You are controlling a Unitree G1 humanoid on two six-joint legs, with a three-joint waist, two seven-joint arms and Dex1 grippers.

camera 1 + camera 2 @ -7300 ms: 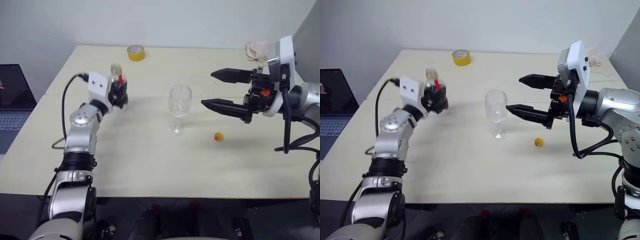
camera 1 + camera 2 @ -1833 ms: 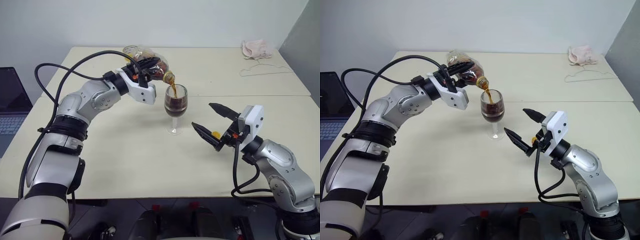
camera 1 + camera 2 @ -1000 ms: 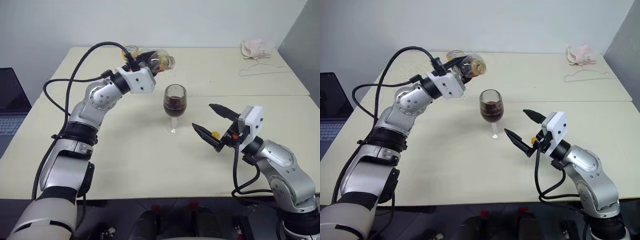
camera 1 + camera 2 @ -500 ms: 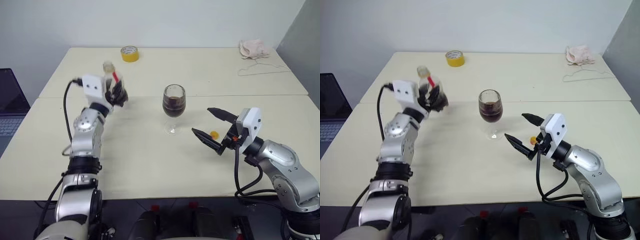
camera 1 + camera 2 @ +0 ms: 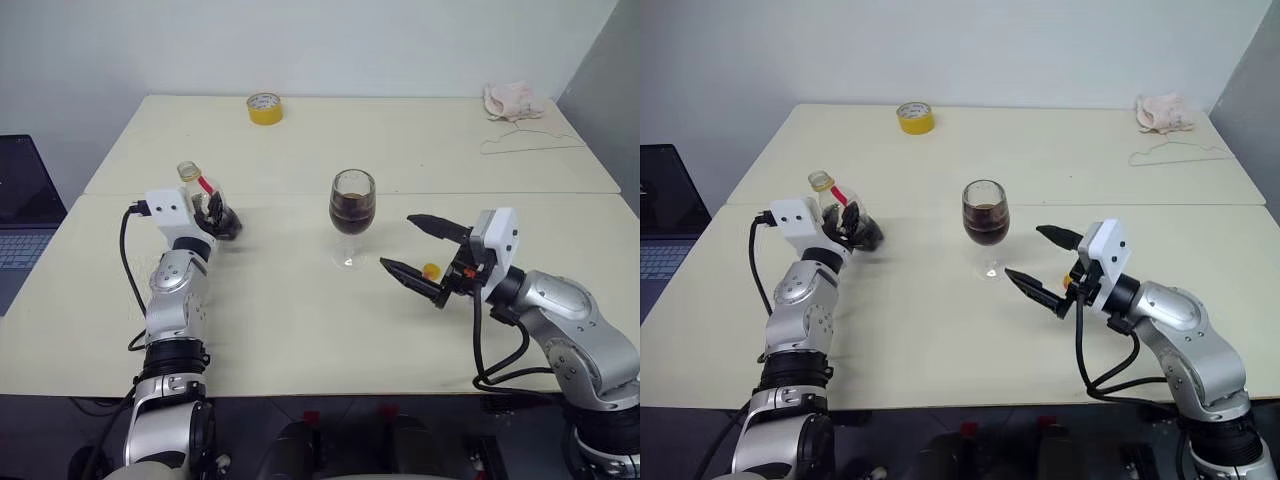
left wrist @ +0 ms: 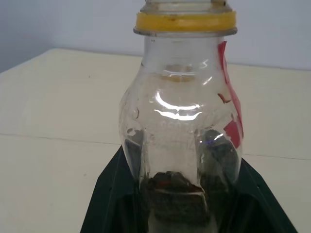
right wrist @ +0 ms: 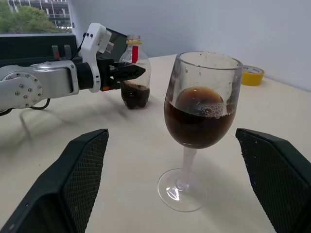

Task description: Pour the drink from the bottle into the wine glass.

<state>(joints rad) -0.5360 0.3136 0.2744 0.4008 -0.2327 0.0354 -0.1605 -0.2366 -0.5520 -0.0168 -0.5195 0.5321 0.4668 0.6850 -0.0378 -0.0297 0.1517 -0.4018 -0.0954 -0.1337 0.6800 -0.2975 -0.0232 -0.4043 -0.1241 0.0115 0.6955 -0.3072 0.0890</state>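
The wine glass [image 5: 352, 217] stands about half full of the drink [image 7: 198, 121], so the pouring looks done. Well left of the glass, the left gripper [image 5: 852, 222] pinches the upright bottle [image 5: 845, 222], a little drink left inside, seemingly resting on the table [image 5: 300, 310]. The right gripper [image 5: 424, 255] waits spread, just right of the glass.

1. Both arms are built of rounded silver-grey metal segments joined by black rings at the joints.
2. A white, boxy camera housing sits on each wrist.
3. The left gripper [image 5: 218, 215] has two black fingers.
4. A black cable loops out from the left wrist housing and runs down alongside the silver forearm.
5. The right gripper [image 5: 418, 258] has two long, tapering black fingers with textured inner pads [image 7: 77, 184].
6. A black cable hangs in a loop beneath the right forearm; a small orange-red detail shows beside the white housing.
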